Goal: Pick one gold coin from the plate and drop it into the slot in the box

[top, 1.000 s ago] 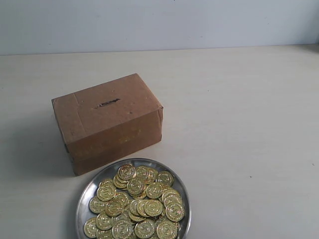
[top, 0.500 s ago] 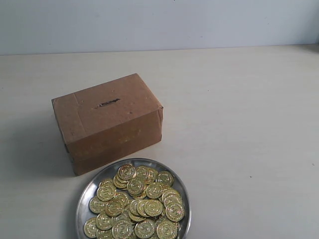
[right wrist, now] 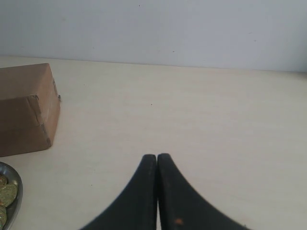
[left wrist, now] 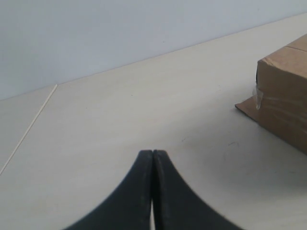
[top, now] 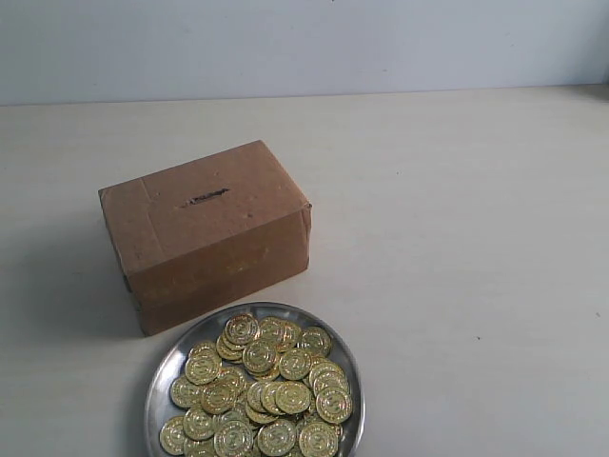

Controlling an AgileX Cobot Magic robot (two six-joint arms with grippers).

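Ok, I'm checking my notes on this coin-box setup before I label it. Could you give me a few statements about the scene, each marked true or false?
1. The slot is cut in the top face of the box. True.
2. The plate holds a single coin. False: it holds a heap of many gold coins.
3. The left claw and the right claw are both shut and empty. True.
4. The plate sits on top of the box. False: it rests on the table, in front of the box in the exterior view.
5. An arm reaches over the plate in the exterior view. False: no arm shows in that view.
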